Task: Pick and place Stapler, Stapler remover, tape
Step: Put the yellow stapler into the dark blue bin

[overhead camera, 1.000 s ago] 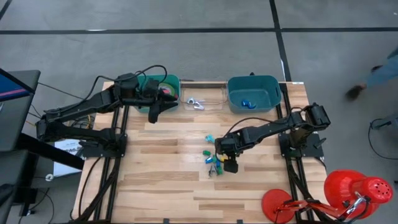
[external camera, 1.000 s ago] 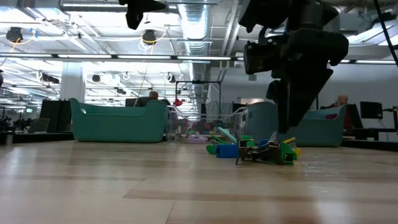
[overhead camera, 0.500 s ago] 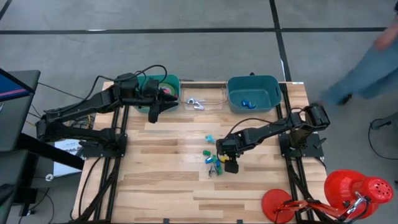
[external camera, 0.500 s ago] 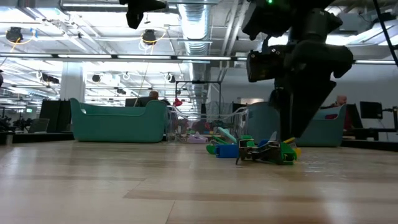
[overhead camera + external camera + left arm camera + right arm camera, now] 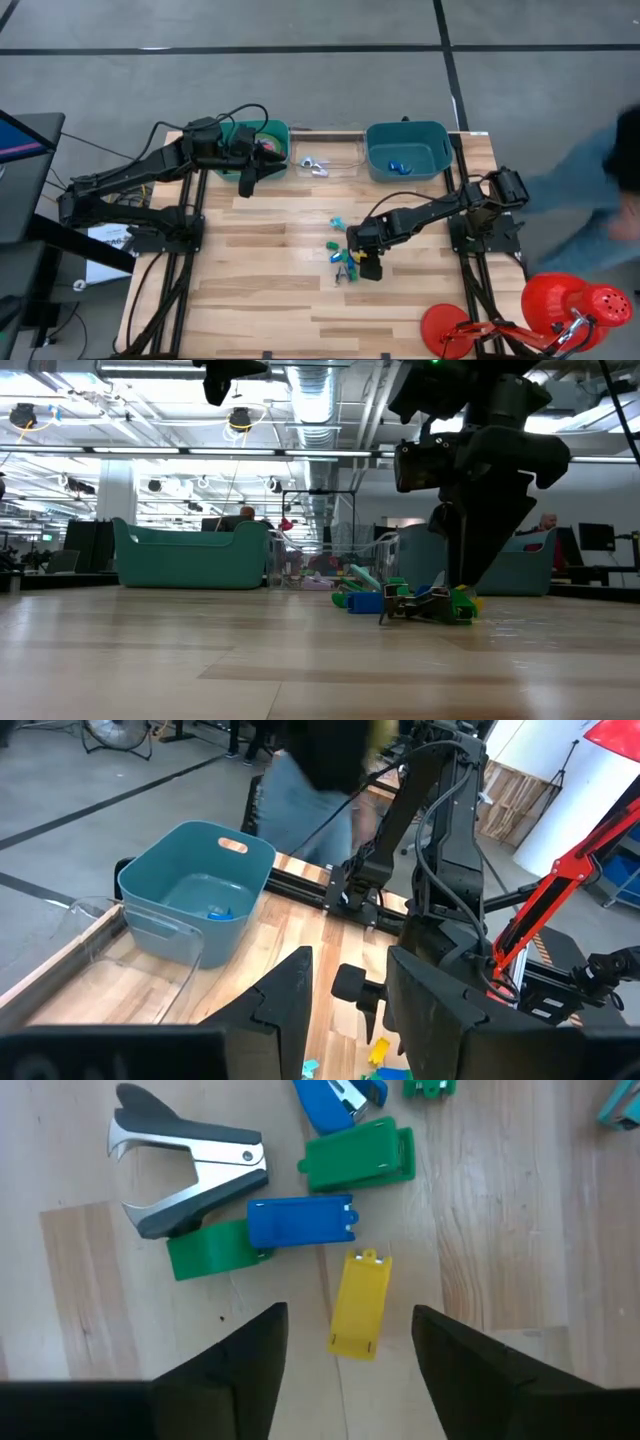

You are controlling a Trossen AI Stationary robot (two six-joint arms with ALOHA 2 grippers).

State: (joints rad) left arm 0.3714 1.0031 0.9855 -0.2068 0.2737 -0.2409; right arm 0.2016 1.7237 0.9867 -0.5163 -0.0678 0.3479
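A pile of small staplers lies mid-table: a yellow stapler [image 5: 360, 1305], a blue one [image 5: 300, 1221] and green ones [image 5: 358, 1155]. A black and silver staple remover [image 5: 190, 1165] lies beside them. My right gripper [image 5: 350, 1365] points down over the pile, open, one finger on either side of the yellow stapler and apart from it. My left gripper [image 5: 247, 180] hangs open at the green bin [image 5: 275, 135]. In that bin shows a pinkish-red tape roll [image 5: 268, 149], partly hidden by the arm.
A clear tray [image 5: 345, 148] at the far edge holds a silver staple remover [image 5: 314, 166]. The blue bin [image 5: 435, 150] next to it holds a blue stapler [image 5: 398, 167]. A red lamp [image 5: 570, 305] stands at the near right corner. A person [image 5: 610, 180] is beside the table's right edge.
A person has walked along the floor past the table's right side. My right arm has come down a little over the pile; my left arm and the things on the table have kept their places.
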